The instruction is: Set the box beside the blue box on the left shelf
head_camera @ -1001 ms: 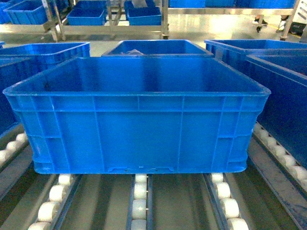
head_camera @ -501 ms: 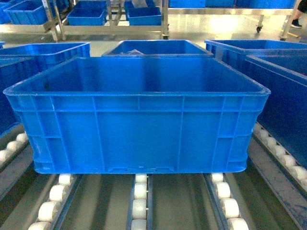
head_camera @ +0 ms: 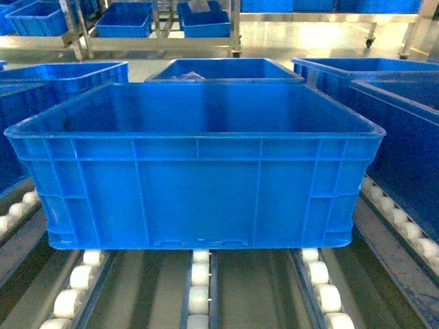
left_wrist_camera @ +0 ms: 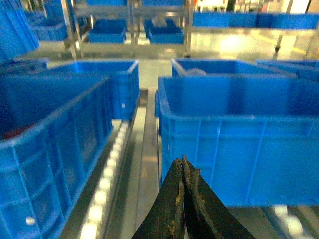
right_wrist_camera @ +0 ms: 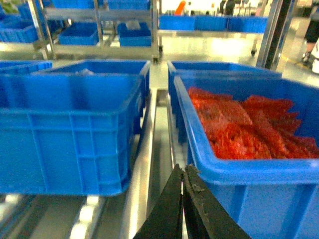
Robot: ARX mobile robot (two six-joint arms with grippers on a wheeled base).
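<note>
The box (head_camera: 199,185), a large bright-blue ribbed crate, rests empty on the white roller tracks of the left shelf (head_camera: 200,274), filling the middle of the head view. A neighbouring blue box (left_wrist_camera: 45,149) stands to its left across a metal rail. My left gripper (left_wrist_camera: 182,162) is shut on nothing, low in front of the box's (left_wrist_camera: 239,134) left corner, short of it. My right gripper (right_wrist_camera: 183,169) is also shut and empty, pointing into the gap between the box (right_wrist_camera: 65,129) and the crate on its right. Neither gripper shows in the head view.
On the right a blue crate (right_wrist_camera: 239,169) holds red bagged items (right_wrist_camera: 249,124). More blue crates (head_camera: 223,67) sit behind the box on the same rack. A further metal rack (head_camera: 123,20) with crates stands across the aisle. Roller tracks (left_wrist_camera: 107,179) run between the crates.
</note>
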